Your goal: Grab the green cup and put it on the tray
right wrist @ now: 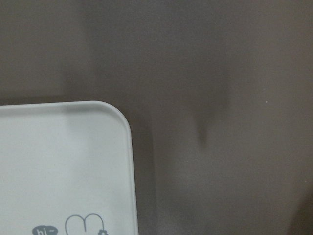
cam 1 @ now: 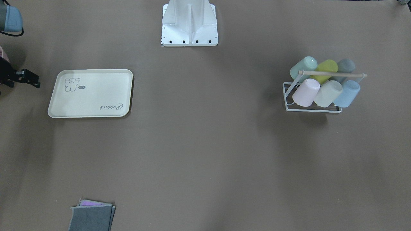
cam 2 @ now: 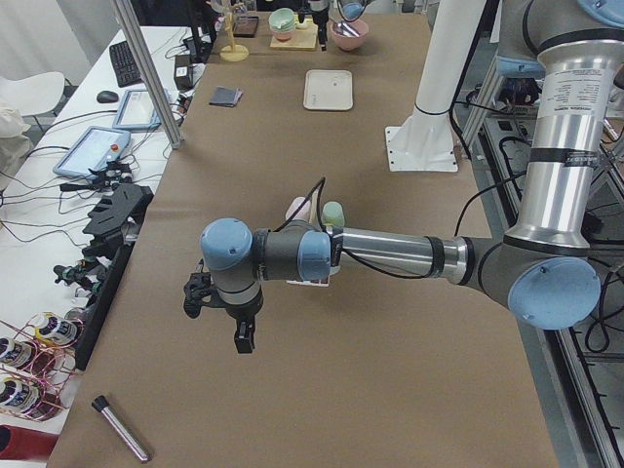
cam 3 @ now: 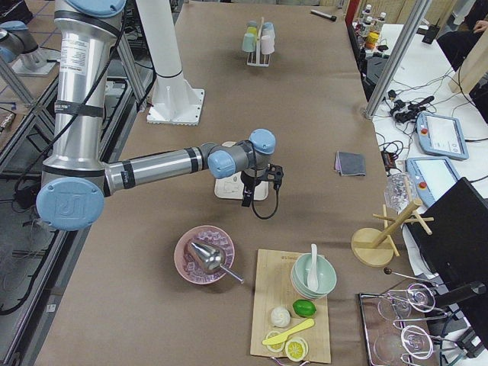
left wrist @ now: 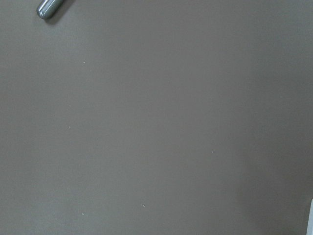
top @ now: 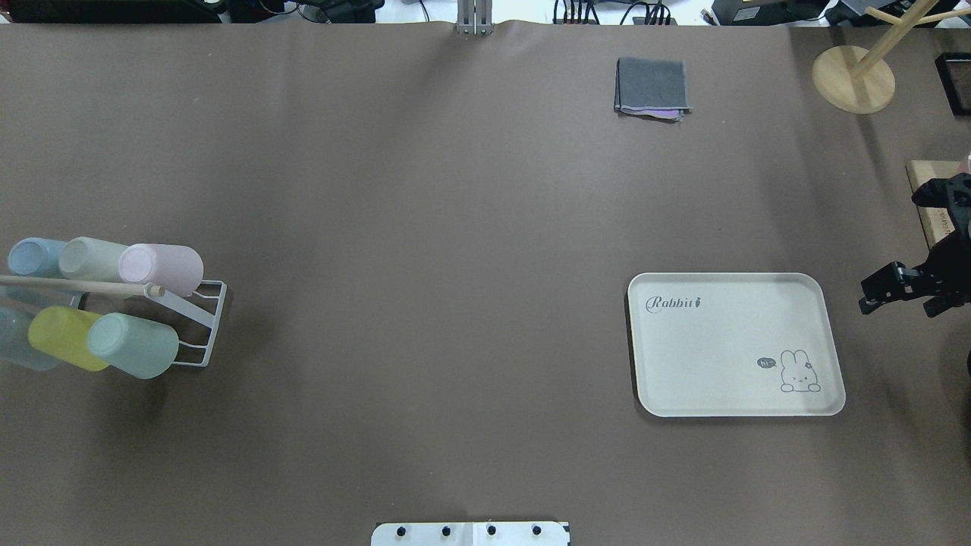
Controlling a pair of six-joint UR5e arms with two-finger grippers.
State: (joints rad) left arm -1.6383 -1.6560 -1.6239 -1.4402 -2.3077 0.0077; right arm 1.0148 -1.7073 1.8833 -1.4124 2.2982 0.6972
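Fingers on right gripper (top: pixel 874 289) look spread, nothing between them; it hangs just off the right short edge of the flat cream rectangular tray with "Rabbit" script (top: pixel 721 341). Left gripper (cam 2: pixel 216 320) shows in the left side view only, so I cannot tell its finger gap; it hovers over the matte brown table cover (top: pixel 425 265) at the left end, past the cups. Nearest the robot: white metal base plate (top: pixel 470 534). Mid-table, left side: small mint-green plastic tumbler (top: pixel 133 345) lies tilted on the white wire rack with wooden bar (top: pixel 184 309), in the near row at the end toward table centre, touching the yellow-green plastic cup (top: pixel 64 339), well apart from the tray. Far row: pink, cream and blue cups. Far edge: folded grey cloth (top: pixel 651 85) and round wooden stand base (top: pixel 853 80). Beyond that are cables and a white side bench with tablets.
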